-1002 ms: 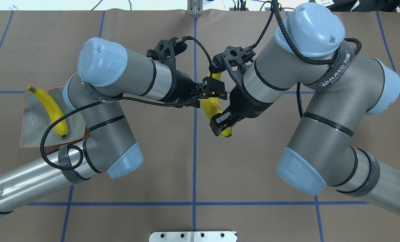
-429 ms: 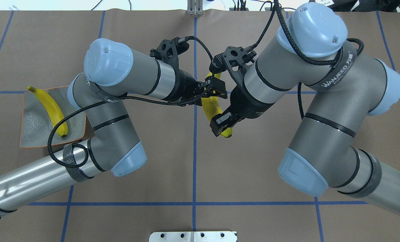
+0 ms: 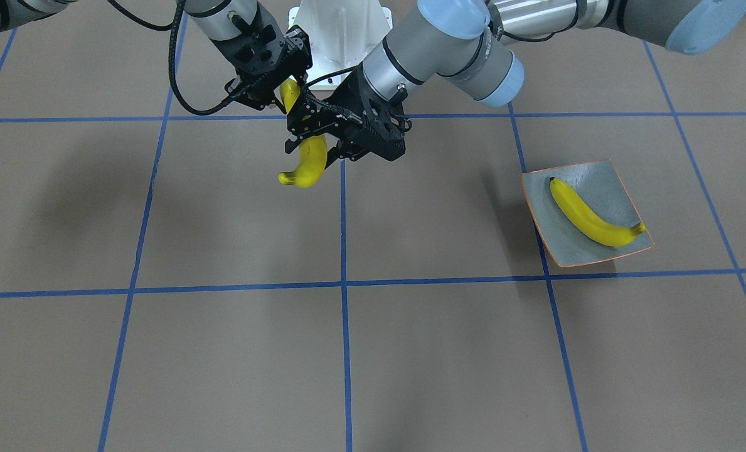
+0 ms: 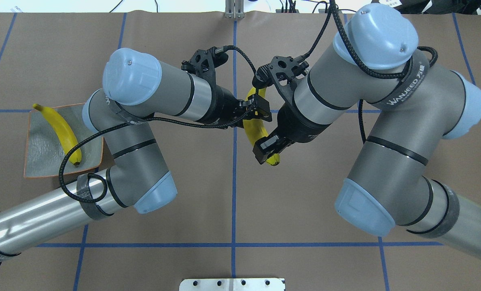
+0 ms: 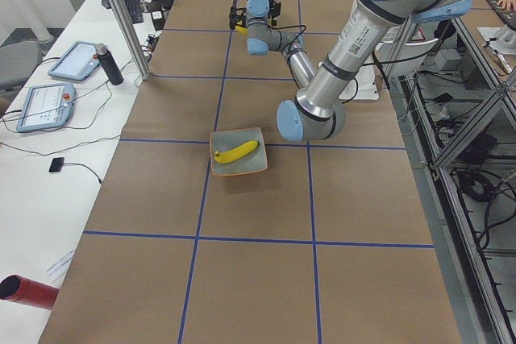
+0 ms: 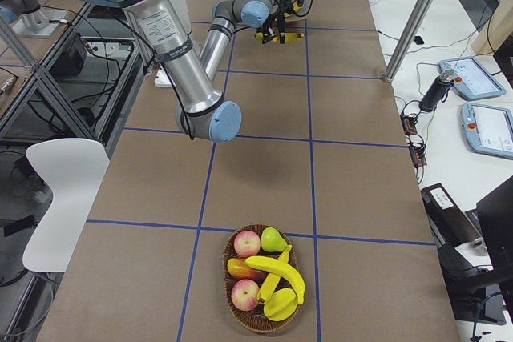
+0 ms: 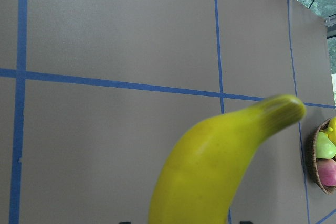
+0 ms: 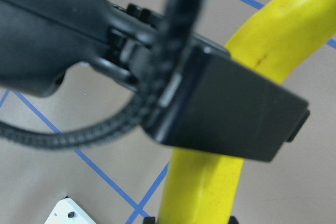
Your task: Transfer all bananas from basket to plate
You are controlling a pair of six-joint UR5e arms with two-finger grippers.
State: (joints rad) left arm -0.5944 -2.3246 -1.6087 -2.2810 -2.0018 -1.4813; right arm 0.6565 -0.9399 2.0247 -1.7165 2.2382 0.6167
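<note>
1. right tool [image 4: 267,152]: nearest the robot's base, a little toward 6 o'clock from the centre of the worktop [image 4: 232,202]. It reaches in from 2 o'clock and is clamped on the near end of the held banana [image 4: 255,128], whose dark tip pokes out past its fingers.

2. held banana: at the worktop's centre, raised off the surface. Its long axis runs 6 to 12 o'clock and its belly bows toward 9 o'clock.

3. left tool [image 4: 262,110]: reaches in from 9 o'clock, astride the far half of the held banana. The jaws are set apart, and its wrist view shows a thin gap on either side of the fruit.

4. plate [image 4: 38,161]: at the 9 o'clock end of the worktop, lying flat, one corner hidden under the left arm in the overhead view. It carries one plate banana [image 4: 62,131], lying 11 to 5 o'clock with one end at the rim.

5. basket [image 6: 255,327]: at the 3 o'clock end, well apart from the plate. It is oval wicker and holds the basket bananas [image 6: 280,276], piled on its 12 o'clock side, beside red apples [image 6: 247,243] and a green pear [image 6: 273,239].
</note>
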